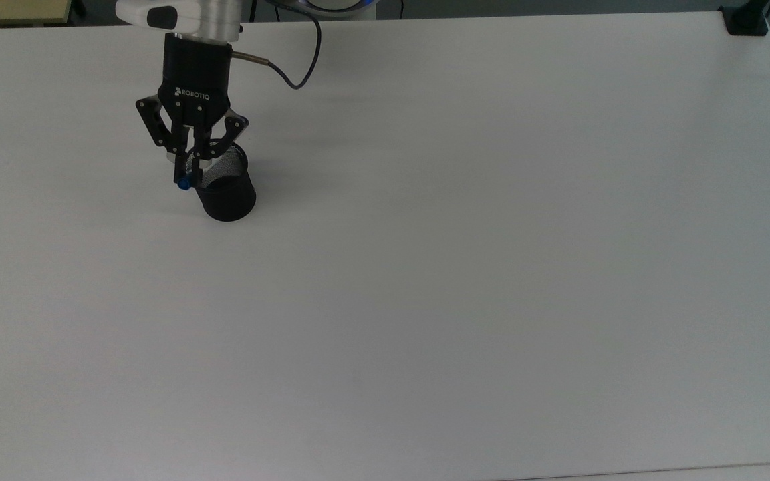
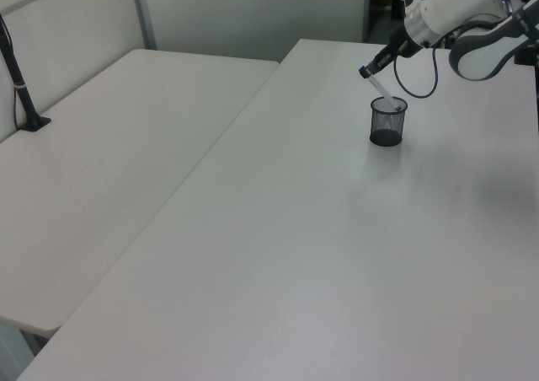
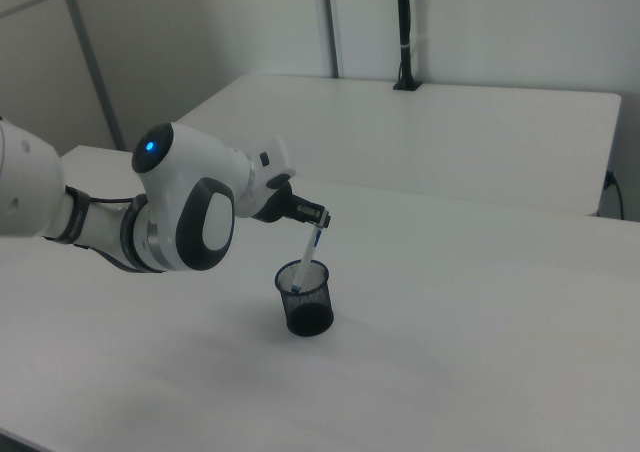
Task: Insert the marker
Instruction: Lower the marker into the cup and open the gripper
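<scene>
Marker (image 3: 312, 258) tip hidden inside mesh cup (image 3: 305, 307).

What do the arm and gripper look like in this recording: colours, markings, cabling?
The arm has rounded white shells with dark grey joint covers and a lit blue dot. The gripper is black with linked fingers, white ROBOTIQ lettering on its body and a silver collar above. A dark cable loops from its side.

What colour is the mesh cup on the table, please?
Black; the mesh cup shows best in the right view.
</scene>
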`<state>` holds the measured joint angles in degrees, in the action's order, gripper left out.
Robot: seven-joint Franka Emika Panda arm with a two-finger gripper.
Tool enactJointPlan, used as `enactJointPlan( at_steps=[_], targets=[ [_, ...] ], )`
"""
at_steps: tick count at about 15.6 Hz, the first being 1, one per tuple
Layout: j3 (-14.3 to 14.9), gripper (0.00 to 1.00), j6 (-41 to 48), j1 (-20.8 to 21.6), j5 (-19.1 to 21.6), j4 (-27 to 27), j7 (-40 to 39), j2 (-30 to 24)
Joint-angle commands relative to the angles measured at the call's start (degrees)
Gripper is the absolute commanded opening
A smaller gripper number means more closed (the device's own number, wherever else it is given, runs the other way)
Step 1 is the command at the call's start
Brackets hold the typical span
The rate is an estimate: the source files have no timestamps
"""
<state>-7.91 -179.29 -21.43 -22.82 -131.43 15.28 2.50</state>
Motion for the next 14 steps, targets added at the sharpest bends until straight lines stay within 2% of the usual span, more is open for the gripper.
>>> enactJointPlan(
  at_steps=[1,3,7,8,9,14],
  targets=[
    [0.35,0.0,-2.21,0.51,-1.0,0.65,-0.6,1.8],
    [0.35,0.0,-2.21,0.42,-1.0,0.57,-0.51,1.72],
    [1.05,0.25,-2.12,-0.11,-0.73,0.65,0.1,1.54],
    [1.05,0.28,-2.03,-0.11,-0.56,0.74,0.19,1.54],
    [1.05,0.36,-2.12,-0.11,-0.3,0.74,0.19,1.45],
    [1.05,0.47,-2.03,-0.11,-0.21,1.0,2.47,1.19]
  ],
)
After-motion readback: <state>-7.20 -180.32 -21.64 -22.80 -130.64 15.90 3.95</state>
